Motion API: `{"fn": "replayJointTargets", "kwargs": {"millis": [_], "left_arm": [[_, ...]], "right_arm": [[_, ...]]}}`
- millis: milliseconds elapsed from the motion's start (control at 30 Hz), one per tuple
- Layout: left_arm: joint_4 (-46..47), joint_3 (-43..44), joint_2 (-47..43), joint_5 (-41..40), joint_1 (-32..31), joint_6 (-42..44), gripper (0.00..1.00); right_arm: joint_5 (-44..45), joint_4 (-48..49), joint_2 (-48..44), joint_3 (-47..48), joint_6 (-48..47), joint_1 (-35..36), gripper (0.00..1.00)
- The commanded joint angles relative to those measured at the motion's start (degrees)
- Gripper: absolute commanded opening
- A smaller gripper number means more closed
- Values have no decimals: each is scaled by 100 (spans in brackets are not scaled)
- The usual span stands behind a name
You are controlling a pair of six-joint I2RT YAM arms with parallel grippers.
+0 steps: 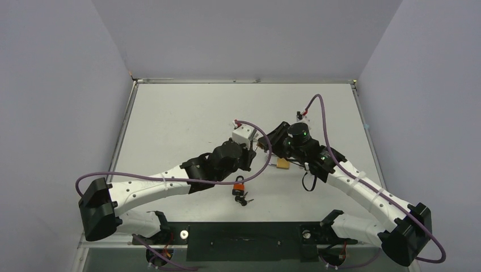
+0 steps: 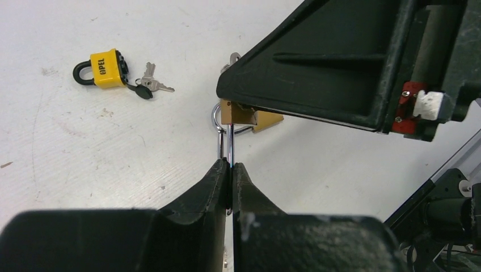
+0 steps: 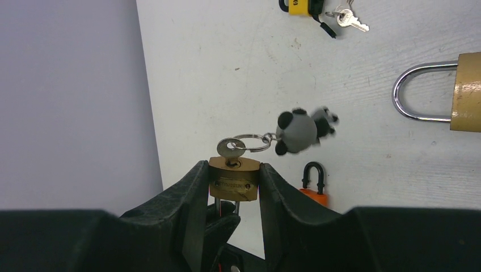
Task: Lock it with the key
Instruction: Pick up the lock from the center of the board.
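Note:
A small brass padlock [image 3: 233, 180] hangs above the table, with my right gripper [image 3: 233, 182] shut on its body. The key [image 3: 230, 147] sits in its keyhole, and a ring with a panda charm [image 3: 300, 131] hangs from the key. In the left wrist view my left gripper [image 2: 230, 167] is shut on the padlock's silver shackle [image 2: 230, 141], just below the brass body [image 2: 239, 115]. The right gripper's finger [image 2: 340, 68] covers most of that body there. In the top view the two grippers [image 1: 255, 148] [image 1: 268, 145] meet tip to tip at mid table, and the padlock is mostly hidden between them.
An orange padlock [image 1: 239, 186] with keys [image 1: 244, 199] lies near the left forearm. A yellow padlock [image 2: 108, 69] with keys [image 2: 152, 85] and a larger brass padlock [image 3: 466, 90] lie on the white table [image 1: 181, 124]. Purple walls enclose the table.

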Motion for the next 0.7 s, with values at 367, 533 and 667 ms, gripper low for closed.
{"fn": "replayJointTargets", "kwargs": {"millis": [367,533,667], "left_arm": [[-256,605,-385,-1,-5,100,0],[-413,840,-614,147,41,313,0],[-601,1012,-720,382,254,364,0]], "right_arm": [[390,301,-825,176,-798,24,29],[320,316,-1079,198,-1273,50,48],[160,313,-1199,257,-1527,44,58]]}}
